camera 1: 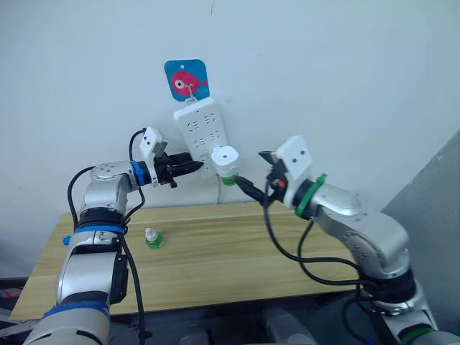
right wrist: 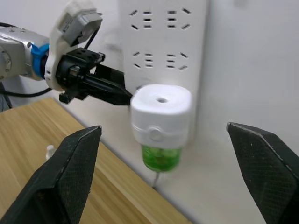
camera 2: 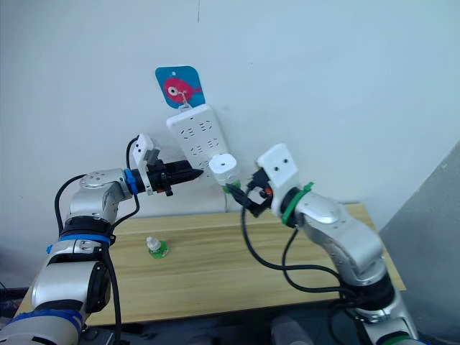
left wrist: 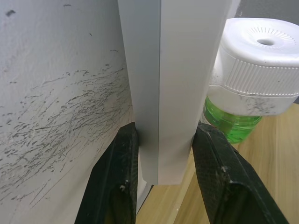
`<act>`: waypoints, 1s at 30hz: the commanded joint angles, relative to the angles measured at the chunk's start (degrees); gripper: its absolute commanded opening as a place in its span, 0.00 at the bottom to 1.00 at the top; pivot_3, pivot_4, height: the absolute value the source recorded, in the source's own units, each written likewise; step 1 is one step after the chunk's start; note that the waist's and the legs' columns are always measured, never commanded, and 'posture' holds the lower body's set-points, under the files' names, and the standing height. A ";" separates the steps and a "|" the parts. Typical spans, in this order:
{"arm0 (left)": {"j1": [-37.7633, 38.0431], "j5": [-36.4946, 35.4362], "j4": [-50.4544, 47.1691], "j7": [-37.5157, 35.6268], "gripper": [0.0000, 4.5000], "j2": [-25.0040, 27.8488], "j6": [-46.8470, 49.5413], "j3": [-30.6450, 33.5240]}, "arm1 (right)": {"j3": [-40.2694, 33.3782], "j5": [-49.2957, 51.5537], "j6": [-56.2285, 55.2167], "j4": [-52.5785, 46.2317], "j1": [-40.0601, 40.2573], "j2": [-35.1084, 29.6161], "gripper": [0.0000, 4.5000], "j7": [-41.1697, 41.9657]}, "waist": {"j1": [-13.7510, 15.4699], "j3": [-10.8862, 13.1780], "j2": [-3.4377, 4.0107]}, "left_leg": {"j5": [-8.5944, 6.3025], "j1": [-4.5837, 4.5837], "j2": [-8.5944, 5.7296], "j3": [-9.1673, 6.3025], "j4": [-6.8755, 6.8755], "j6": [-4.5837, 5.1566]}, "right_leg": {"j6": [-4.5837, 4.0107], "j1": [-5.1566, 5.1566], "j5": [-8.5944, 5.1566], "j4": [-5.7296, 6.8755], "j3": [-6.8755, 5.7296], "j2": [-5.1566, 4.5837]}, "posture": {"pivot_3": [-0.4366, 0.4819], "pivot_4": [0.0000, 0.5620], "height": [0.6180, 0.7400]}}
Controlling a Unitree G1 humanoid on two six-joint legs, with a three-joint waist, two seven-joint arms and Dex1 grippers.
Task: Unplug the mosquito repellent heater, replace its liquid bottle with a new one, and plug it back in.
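Up close, the left wrist view shows the left gripper (left wrist: 164, 179) clamping the lower end of the power strip (camera 1: 203, 132). Beside it, the mosquito repellent heater (camera 1: 226, 160) sits plugged in, green bottle (right wrist: 160, 157) beneath. The right gripper (right wrist: 168, 175) gapes wide, empty, facing the heater.

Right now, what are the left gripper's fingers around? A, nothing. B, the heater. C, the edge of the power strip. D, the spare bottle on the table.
C: the left wrist view shows the left gripper with a finger either side of the power strip, beside the heater.
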 commanded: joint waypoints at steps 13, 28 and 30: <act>1.21 -2.03 -7.92 2.35 0.29 0.61 2.87 0.39 | 1.03 -11.26 -3.75 12.02 -4.75 13.63 1.00 -7.61 | -0.08 0.12 0.18 | 0.01 -0.18 -0.02 -0.76 -0.01 -0.01 | -0.03 0.03 0.01 0.06 -0.72 0.00 | 0.26 0.12 0.76; 1.82 -2.32 -8.81 2.87 0.29 0.34 3.12 0.28 | -1.37 -12.12 -6.03 22.00 -9.60 16.70 1.00 -3.96 | -0.20 0.20 0.31 | 0.03 -0.30 -0.13 -1.12 -0.01 -0.03 | -0.12 0.03 0.05 0.07 -1.00 -0.05 | 0.27 0.11 0.76; 1.86 -2.32 -8.89 2.84 0.29 0.38 3.10 0.24 | -1.62 -12.26 -6.62 22.93 -9.95 16.95 1.00 -3.74 | -0.22 0.21 0.33 | 0.03 -0.30 -0.14 -1.13 -0.01 -0.03 | -0.12 0.03 0.05 0.07 -1.01 -0.06 | 0.27 0.11 0.76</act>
